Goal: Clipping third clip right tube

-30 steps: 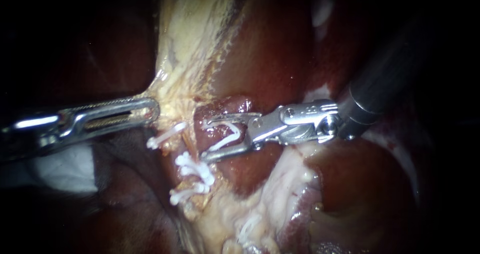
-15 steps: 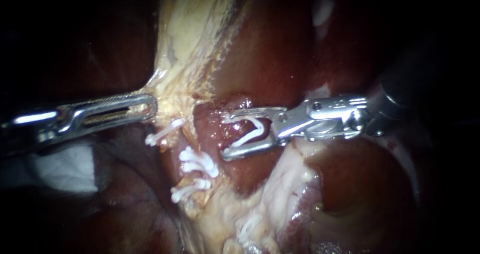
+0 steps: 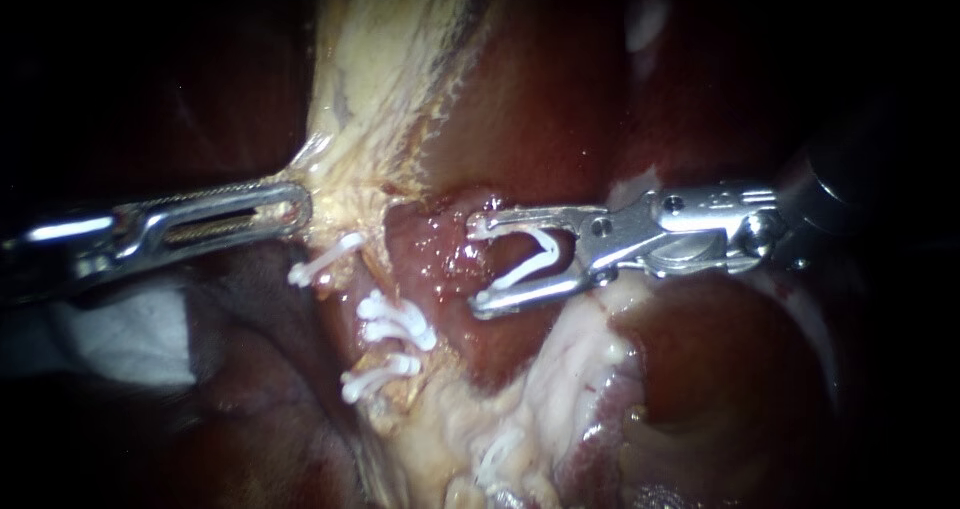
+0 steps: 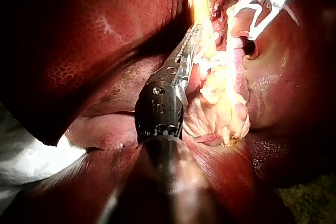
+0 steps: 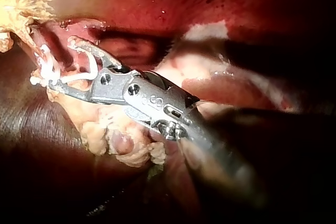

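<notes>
My left instrument (image 3: pixel 293 209) comes in from the left, its jaws shut on the pale yellow gallbladder tissue (image 3: pixel 350 184) and holding it taut; its own view shows the same grip (image 4: pixel 192 38). My right instrument (image 3: pixel 478 266) carries an open white clip (image 3: pixel 530 264) between its jaws, over red tissue and clear of the tubes. The clip (image 5: pixel 86 74) shows in the jaws of the right instrument (image 5: pixel 59 62) in its own view too. The right tube (image 3: pixel 392 352) bears two white clips (image 3: pixel 397 322). More than one clip (image 3: pixel 322 261) sits on the tube to its left.
Dark red liver (image 3: pixel 540 99) fills the background above and to the right. Pale fatty tissue (image 3: pixel 560 369) lies below the right instrument's jaws. White gauze (image 3: pixel 120 339) lies at the lower left, under the left instrument's shaft.
My right instrument has drawn back to the right with the open clip, away from the clipped tube. The left instrument keeps its hold and has barely moved.
</notes>
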Robot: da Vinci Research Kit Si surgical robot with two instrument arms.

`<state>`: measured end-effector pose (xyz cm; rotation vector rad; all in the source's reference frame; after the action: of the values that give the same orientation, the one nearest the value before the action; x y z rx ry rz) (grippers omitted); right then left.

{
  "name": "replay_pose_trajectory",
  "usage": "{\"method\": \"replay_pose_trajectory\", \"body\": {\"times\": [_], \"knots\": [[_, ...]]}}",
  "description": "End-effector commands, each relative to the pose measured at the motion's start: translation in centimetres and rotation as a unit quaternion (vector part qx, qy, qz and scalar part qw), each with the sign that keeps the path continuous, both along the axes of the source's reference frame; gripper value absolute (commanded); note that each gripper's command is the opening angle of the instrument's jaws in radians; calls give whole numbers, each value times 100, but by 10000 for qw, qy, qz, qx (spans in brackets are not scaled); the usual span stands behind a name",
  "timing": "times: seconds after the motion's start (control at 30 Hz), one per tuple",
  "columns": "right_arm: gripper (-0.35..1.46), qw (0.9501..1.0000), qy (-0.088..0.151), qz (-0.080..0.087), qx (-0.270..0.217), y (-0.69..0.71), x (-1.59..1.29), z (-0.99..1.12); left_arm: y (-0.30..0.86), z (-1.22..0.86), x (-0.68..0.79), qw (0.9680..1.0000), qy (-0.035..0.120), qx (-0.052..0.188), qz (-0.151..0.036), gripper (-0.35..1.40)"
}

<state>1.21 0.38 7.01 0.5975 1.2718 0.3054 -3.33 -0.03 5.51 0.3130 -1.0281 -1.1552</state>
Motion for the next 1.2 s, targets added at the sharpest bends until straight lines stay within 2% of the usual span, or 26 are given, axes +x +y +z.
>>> {"method": "replay_pose_trajectory", "body": {"times": [0.03,0.17,0.57,0.97,1.2], "knots": [[51,10000,-8,5,-2,-1,2,2,0,0,0,10000,1,1,0,-35],[51,10000,-14,37,-20,-3,11,5,0,0,0,10000,1,1,-1,-35],[52,9999,60,-79,-98,-22,44,26,-2,-4,-2,10000,6,1,-9,-35],[52,9999,91,-128,16,-27,63,32,-4,-8,-4,10000,11,1,-16,-35],[52,9994,239,-124,202,-32,74,34,-4,-8,-5,10000,12,1,-18,-35]]}}
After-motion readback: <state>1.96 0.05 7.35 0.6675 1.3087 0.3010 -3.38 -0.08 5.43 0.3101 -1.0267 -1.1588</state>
